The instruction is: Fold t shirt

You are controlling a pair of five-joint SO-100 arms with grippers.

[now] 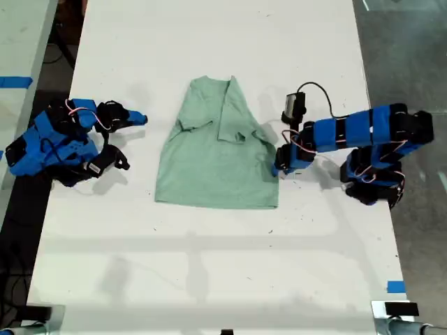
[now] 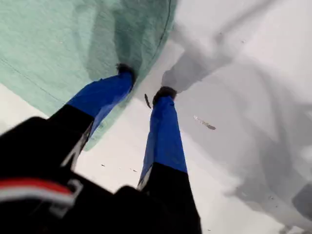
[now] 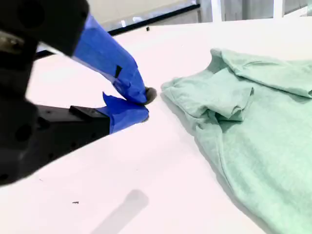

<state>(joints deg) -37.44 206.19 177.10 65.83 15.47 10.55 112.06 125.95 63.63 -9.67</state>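
Here my first end effector (image 2: 145, 96) stands with its jaws parted and empty, one fingertip on the t shirt (image 1: 218, 148) hem and the other on the bare worktop (image 1: 209, 265), probably to pinch that edge for a fold. My second end effector (image 3: 144, 105), nearly closed and holding nothing, waits just beside the opposite sleeve. The mint-green cloth lies mostly flat and lightly wrinkled, with both sleeves turned inward.

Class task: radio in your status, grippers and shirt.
First gripper open at t shirt edge. Second gripper shut, clear. Both sleeves folded in. Nothing in the way.
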